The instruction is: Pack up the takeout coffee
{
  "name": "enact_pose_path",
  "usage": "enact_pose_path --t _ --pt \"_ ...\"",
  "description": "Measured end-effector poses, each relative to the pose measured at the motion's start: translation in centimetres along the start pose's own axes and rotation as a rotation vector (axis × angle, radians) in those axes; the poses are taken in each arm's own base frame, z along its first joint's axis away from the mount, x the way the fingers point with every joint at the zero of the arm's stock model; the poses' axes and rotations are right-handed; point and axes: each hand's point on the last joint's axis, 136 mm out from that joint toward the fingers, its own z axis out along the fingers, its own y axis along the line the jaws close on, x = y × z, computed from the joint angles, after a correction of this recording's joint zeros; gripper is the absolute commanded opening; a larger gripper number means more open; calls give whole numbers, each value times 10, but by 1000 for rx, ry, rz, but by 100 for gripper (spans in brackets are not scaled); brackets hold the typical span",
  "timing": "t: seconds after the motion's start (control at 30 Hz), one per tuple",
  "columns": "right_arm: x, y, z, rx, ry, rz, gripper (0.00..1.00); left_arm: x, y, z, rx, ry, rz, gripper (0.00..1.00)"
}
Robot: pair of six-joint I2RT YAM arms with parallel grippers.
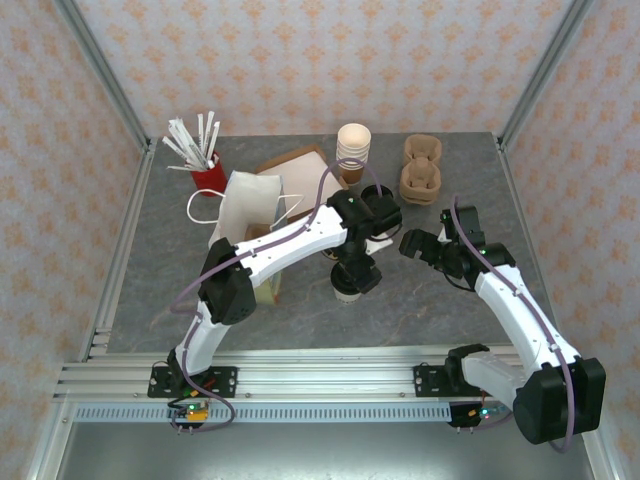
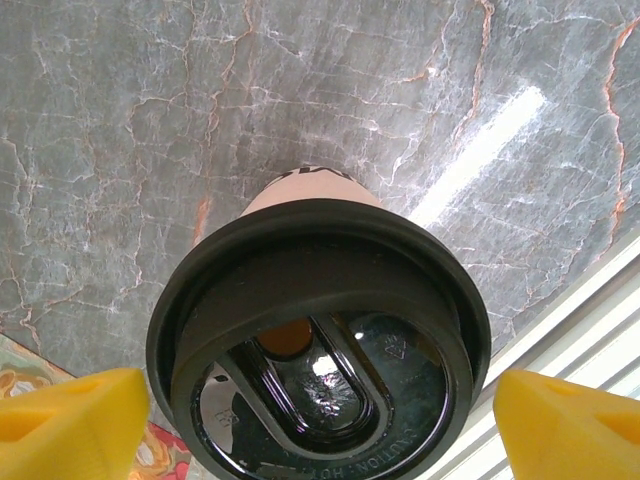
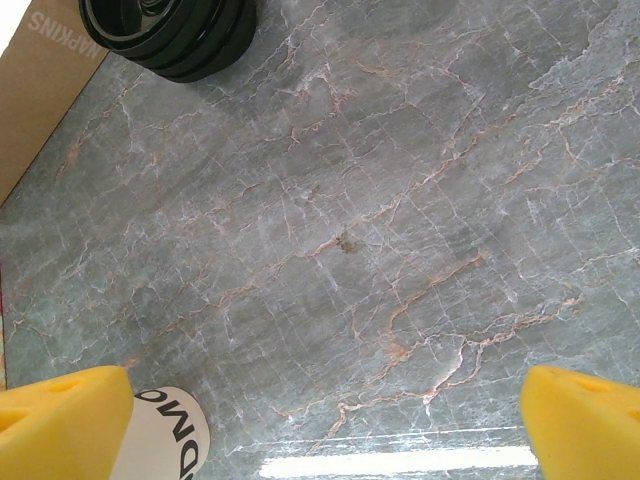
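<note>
The takeout coffee (image 1: 347, 288), a cream paper cup with a black lid (image 2: 320, 340), stands upright on the grey marble table near the middle. My left gripper (image 1: 355, 272) hangs right over it. In the left wrist view the left gripper (image 2: 320, 425) is open, its yellow fingertips (image 2: 75, 425) flanking the lid at its rim without squeezing it. My right gripper (image 1: 410, 245) hovers to the right of the cup. In its own view the right gripper (image 3: 325, 425) is open over bare table, and the cup's cream wall (image 3: 165, 435) with black letters shows beside its left finger.
A white paper bag (image 1: 245, 205) stands left of centre. Behind are a red holder of stirrers (image 1: 208, 175), a brown napkins box (image 1: 300, 168) (image 3: 35, 90), a stack of lidless cream cups (image 1: 352, 150), loose black lids (image 3: 170, 35) and cardboard carriers (image 1: 421, 168).
</note>
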Motion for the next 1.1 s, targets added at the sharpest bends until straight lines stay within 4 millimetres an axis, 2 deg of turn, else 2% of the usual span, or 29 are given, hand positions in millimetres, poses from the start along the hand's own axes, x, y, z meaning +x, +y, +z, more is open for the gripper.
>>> enact_pose_path --t 0.37,1.1 --pt "1 1 0 -6 3 0 100 3 -1 1 -26 10 13 89" --pt "4 -1 3 -4 12 1 100 4 -1 11 -30 38 14 80"
